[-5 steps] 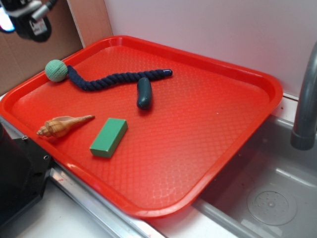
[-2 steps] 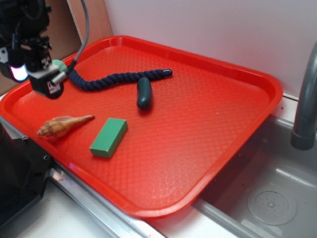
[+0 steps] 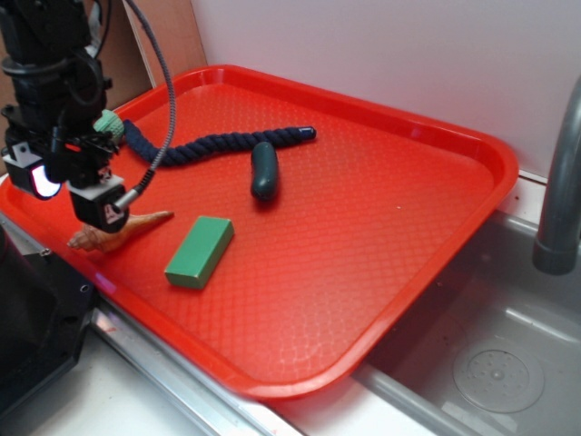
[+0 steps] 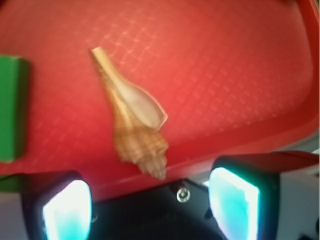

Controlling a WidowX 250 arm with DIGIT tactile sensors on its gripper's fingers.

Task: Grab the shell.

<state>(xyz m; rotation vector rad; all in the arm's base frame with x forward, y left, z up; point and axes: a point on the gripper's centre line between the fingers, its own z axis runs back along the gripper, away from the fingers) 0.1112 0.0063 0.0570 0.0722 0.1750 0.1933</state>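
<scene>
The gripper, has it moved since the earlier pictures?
Yes. The gripper came down from beyond the tray's far-left corner and now hangs over the shell.

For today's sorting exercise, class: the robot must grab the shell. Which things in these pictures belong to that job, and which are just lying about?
Belongs to the job:
- shell, near the tray's edge
- hand, open, hovering over the shell

Just lying about:
- green block
- dark green oblong piece
- navy rope
- green ball
- red tray underneath all of them

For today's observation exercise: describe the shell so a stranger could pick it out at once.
Find the red tray, then its near-left edge beside the green block. The shell lies there under the gripper: tan, knobbly, tapering to a thin point.
</scene>
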